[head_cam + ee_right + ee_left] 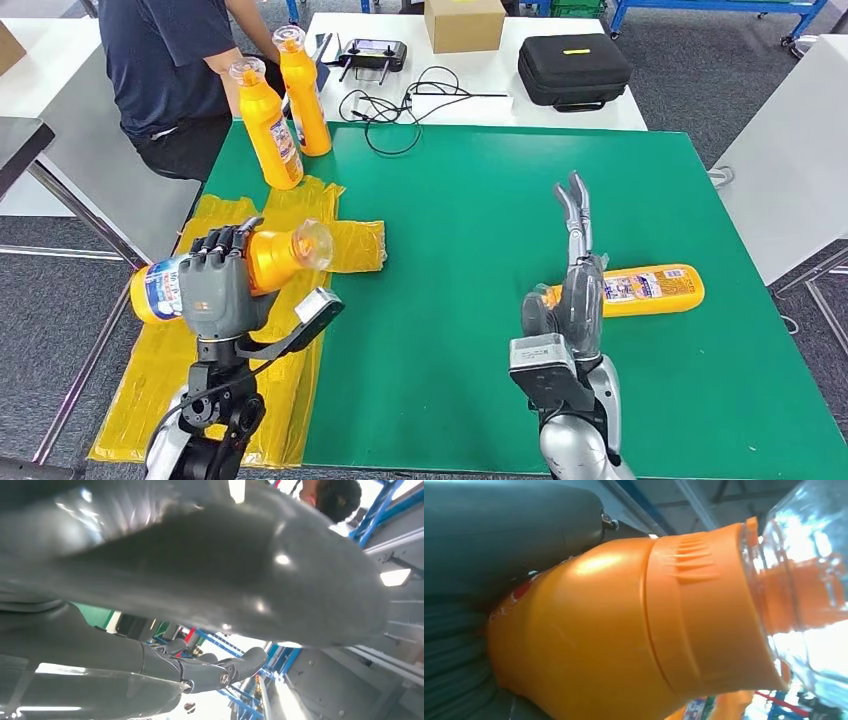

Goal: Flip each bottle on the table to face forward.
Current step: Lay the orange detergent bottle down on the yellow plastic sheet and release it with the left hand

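Observation:
My left hand [212, 283] grips an orange bottle [270, 258] lifted on its side above the yellow plastic sheet [215, 385], its clear cap pointing right. Up close, the left wrist view shows that bottle's orange shoulder [589, 635] and clear cap [809, 580]. Another orange bottle [650, 289] lies flat on the green table [480, 200], label up, just right of my right hand [575, 270]. That hand stands edge-on with fingers stretched out straight and nothing in it; its dark fingers [210, 672] are extended. Two more orange bottles [268, 125] [303, 95] stand upright at the far left corner.
A person in a dark shirt [160, 60] sits behind the far left corner, one hand at the standing bottles. On the white table behind are a black case [573, 70], a cardboard box [464, 22], a controller [372, 52] and black cables [400, 105].

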`<control>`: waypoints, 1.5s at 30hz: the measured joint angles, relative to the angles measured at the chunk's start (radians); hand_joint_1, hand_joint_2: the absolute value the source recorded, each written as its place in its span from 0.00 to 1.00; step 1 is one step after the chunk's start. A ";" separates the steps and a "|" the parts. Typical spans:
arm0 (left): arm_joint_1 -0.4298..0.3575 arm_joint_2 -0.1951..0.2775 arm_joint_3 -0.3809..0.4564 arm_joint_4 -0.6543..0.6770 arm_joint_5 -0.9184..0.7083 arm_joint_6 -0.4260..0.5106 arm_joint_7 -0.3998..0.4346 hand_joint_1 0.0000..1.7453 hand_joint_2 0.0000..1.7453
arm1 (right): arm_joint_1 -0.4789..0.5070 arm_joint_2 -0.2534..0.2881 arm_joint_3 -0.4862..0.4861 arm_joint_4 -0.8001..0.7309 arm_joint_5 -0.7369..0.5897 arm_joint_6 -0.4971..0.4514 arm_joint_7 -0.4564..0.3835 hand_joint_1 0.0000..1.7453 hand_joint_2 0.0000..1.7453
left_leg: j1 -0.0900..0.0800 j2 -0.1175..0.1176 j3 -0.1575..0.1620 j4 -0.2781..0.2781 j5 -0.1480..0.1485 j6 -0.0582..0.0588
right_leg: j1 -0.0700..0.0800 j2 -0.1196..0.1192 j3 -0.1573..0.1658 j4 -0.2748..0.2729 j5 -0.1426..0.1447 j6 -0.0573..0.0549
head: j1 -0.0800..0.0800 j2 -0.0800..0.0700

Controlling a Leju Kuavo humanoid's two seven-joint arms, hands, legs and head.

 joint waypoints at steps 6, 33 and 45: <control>-0.049 0.052 -0.130 0.089 -0.003 0.000 0.091 1.00 1.00 | 0.037 -0.020 -0.019 -0.031 0.003 0.017 -0.001 0.00 0.00 | 0.000 0.000 0.000 0.000 0.000 0.000 | 0.000 0.000 0.000 0.000 0.000 0.000 | 0.000 0.000; -0.251 0.032 -0.421 0.780 0.059 -0.207 0.023 0.00 0.50 | 0.193 0.002 -0.118 -0.216 0.118 0.115 0.065 0.00 0.00 | -0.001 -0.004 0.007 -0.001 -0.001 0.000 | 0.000 -0.003 0.009 0.000 -0.001 -0.001 | 0.000 0.000; -0.281 0.031 -0.374 0.806 0.095 -0.251 0.025 0.00 0.00 | 0.187 0.039 -0.129 -0.211 0.154 0.148 0.075 0.00 0.00 | -0.001 -0.005 0.015 -0.001 0.001 0.001 | 0.000 -0.004 0.018 0.000 -0.001 0.000 | 0.000 0.000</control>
